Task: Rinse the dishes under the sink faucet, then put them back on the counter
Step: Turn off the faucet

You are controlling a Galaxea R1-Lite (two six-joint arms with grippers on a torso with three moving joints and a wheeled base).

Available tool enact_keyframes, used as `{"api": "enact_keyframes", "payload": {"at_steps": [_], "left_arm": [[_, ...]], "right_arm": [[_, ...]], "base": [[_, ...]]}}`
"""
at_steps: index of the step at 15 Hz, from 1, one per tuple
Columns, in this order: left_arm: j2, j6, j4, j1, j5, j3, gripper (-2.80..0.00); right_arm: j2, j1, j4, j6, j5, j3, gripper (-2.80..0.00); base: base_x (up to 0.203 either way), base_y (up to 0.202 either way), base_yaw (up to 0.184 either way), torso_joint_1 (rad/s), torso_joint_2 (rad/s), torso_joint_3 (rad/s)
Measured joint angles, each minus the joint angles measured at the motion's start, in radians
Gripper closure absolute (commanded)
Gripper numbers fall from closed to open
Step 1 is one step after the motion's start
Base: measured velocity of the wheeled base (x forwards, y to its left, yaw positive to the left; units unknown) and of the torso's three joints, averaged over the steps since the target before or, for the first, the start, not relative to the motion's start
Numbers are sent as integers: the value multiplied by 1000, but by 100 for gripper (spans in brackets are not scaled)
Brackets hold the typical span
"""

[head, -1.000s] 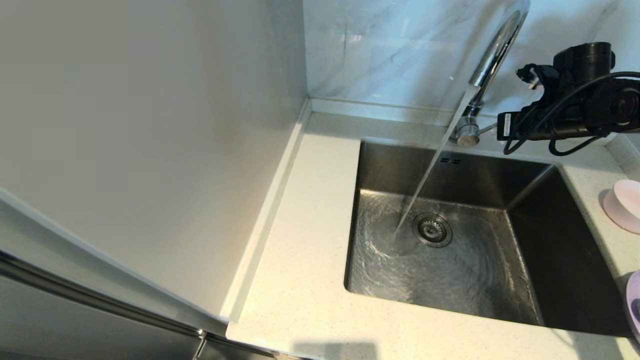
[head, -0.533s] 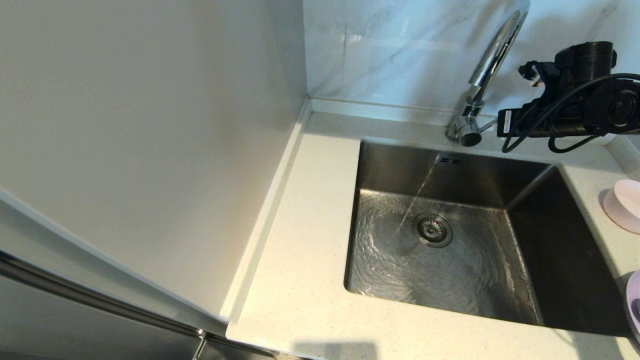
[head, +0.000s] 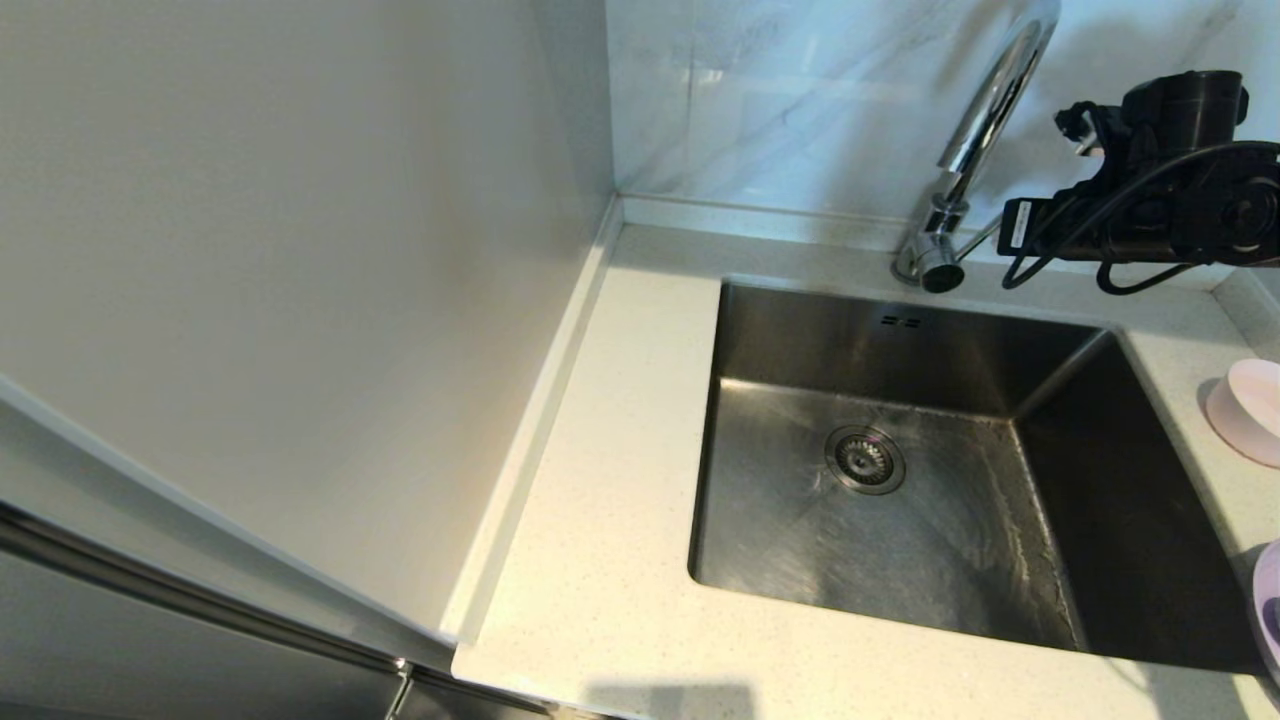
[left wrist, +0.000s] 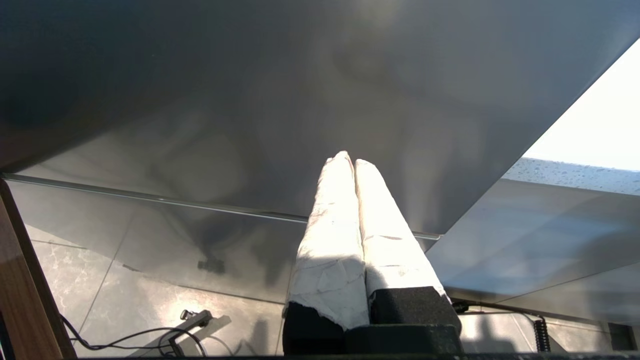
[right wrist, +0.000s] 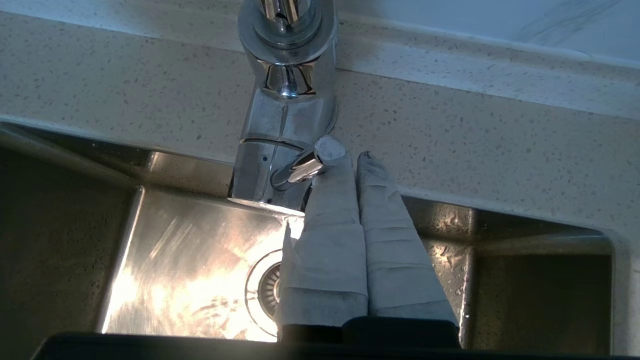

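- Dishes sit at the head view's right edge: the pink bowl (head: 1250,410) and a sliver of the lavender plate (head: 1268,610), both on the counter (head: 620,520) beside the sink (head: 900,520).
- The right wrist view shows the right gripper (right wrist: 356,159) with fingers pressed together, holding nothing, its tip touching the lever (right wrist: 310,162) of the sink faucet (right wrist: 285,100).
- Only the left wrist view shows the left gripper (left wrist: 348,161), closed and empty, parked below a dark panel.

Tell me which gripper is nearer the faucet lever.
Right. The right gripper sits shut right at the faucet lever. The left gripper is shut down by a cabinet front, away from it.
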Motion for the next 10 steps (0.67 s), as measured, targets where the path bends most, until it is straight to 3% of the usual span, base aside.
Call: {"api": "enact_keyframes", "payload": {"at_steps": [7, 10], "left_arm": [[0, 0, 0, 0, 0, 0, 0], [0, 0, 0, 0, 0, 0, 0]], "right_arm": [[-9, -27, 9, -13, -10, 19, 0], [-28, -56, 9, -66, -31, 74, 0]], "base": [[0, 0, 0, 0, 0, 0], [0, 0, 0, 0, 0, 0]]}}
